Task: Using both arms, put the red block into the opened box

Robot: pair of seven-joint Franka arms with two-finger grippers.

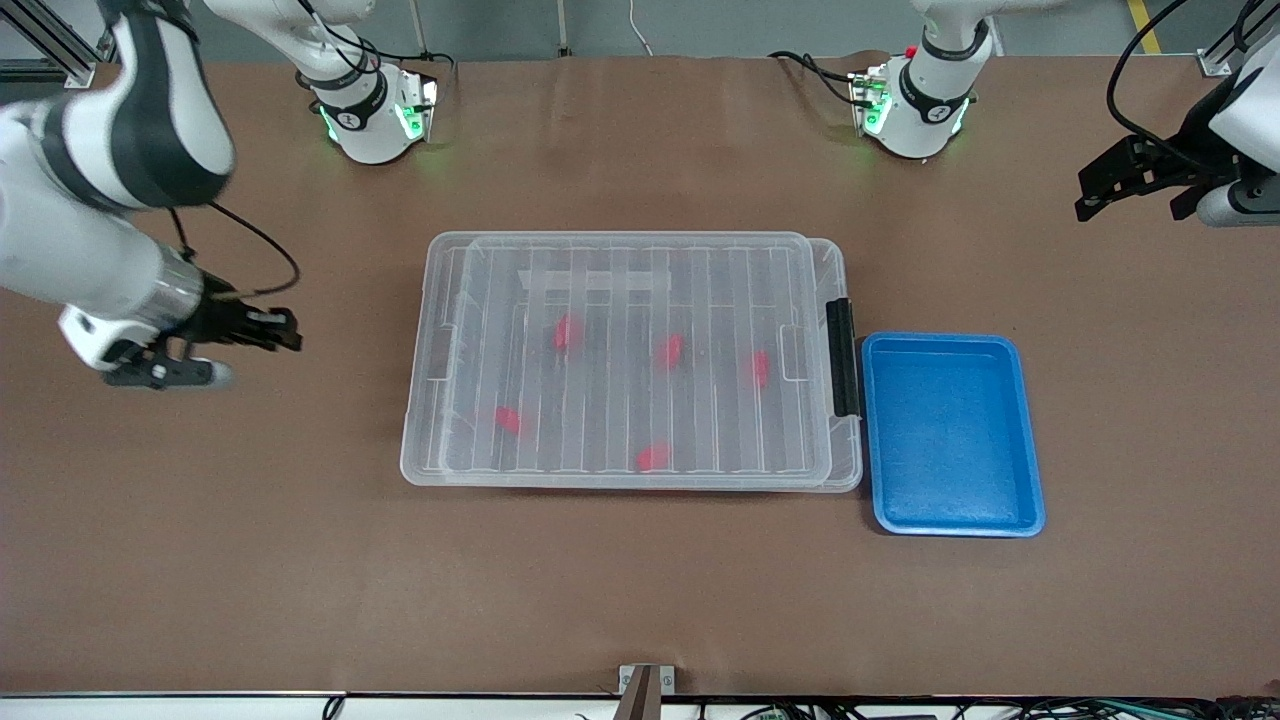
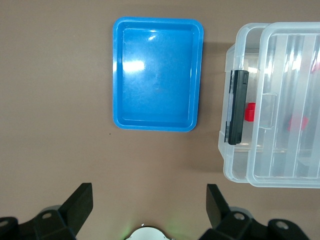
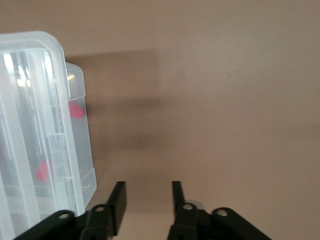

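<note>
Blocks first, since they sit nearest the front camera: we count five red blocks, and all of them look to be inside the clear box (image 1: 630, 360) with the ribbed lid (image 1: 640, 350) lying over it, a bit skewed. One red block (image 1: 653, 457) sits closest to the camera, another (image 1: 509, 419) is toward the right arm's end, and three more lie farther up the box. So the blocks seem to be in already, and we'd guess the job is about wrapped up.

Handling-wise, we reckon these blocks are tiny, light, hard plastic, probably slick, with a stepped shape. We'd pinch one across its flat sides, not the steps. The box looks thin and flexy, so the rim or the black latch bar (image 1: 842, 357) is the place to grab it.

Just beside the latch end sits an empty blue tray (image 1: 1030, 440).

The right end effector (image 1: 285, 330) hovers over bare table near the box's end, fingers apart with nothing between them. The left end effector (image 1: 1100, 195) waits over the table at its own end, fingers wide apart, also empty.

The table (image 1: 250, 560) is covered in plain matte brown. Both arm bases stand at the table's upper edge, with cables trailing off.
</note>
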